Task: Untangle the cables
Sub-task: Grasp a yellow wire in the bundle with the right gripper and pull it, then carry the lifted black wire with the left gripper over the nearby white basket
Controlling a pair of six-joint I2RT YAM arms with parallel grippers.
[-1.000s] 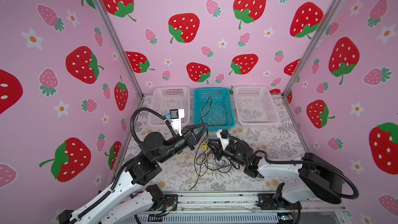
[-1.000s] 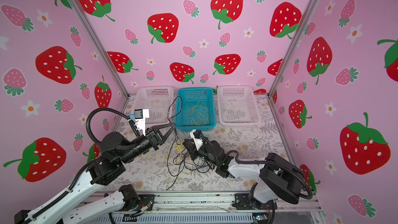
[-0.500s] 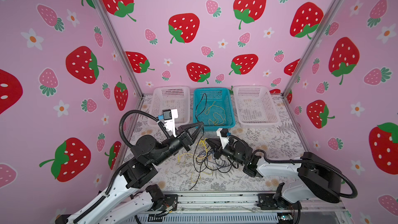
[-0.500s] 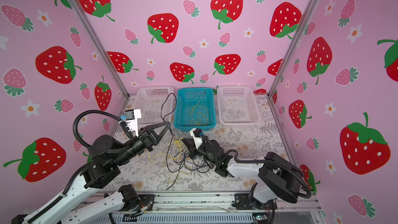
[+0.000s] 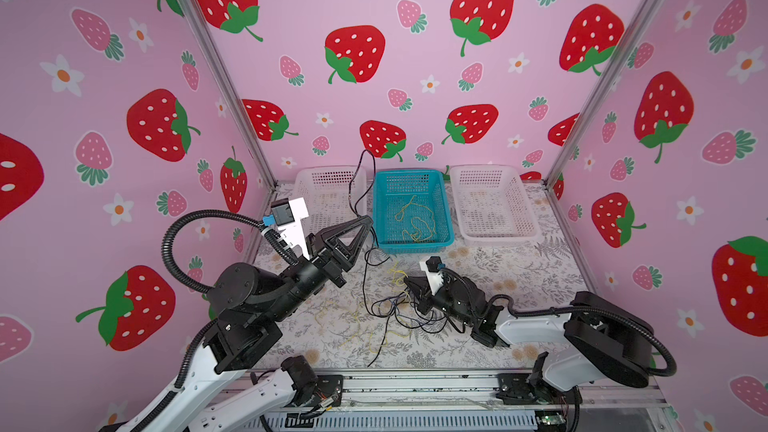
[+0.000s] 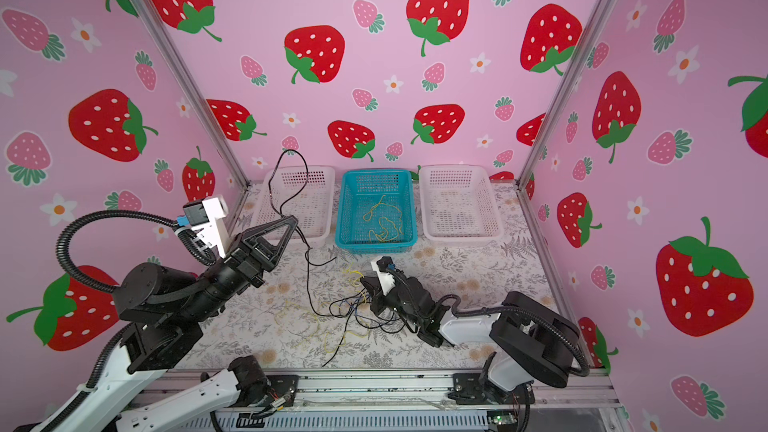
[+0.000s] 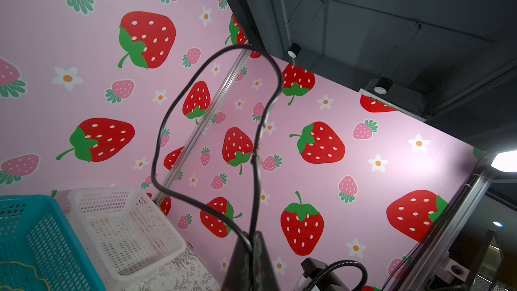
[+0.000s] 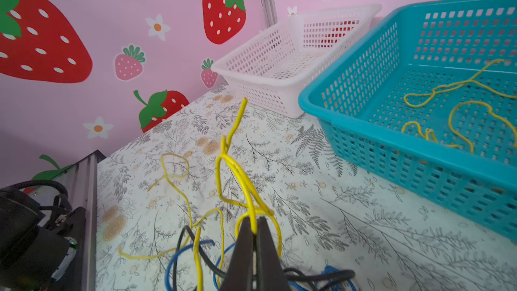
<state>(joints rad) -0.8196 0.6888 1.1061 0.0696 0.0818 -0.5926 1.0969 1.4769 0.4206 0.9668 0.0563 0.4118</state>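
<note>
My left hand (image 5: pixel 368 219) is raised before the left white basket (image 5: pixel 328 178), pinched tight on a black cable (image 7: pixel 280 83) that loops above it and trails down into the other cables (image 5: pixel 392 311), a black, yellow and blue knot on the tabletop (image 5: pixel 519 280). My right hand (image 8: pixel 254 226) sits low at the knot's right side, closed on a yellow cable (image 8: pixel 236 167). Just beyond stands the blue basket (image 5: pixel 415 245) holding a loose yellow strand (image 5: pixel 415 218), with another white basket (image 5: pixel 490 235) to its right.
</note>
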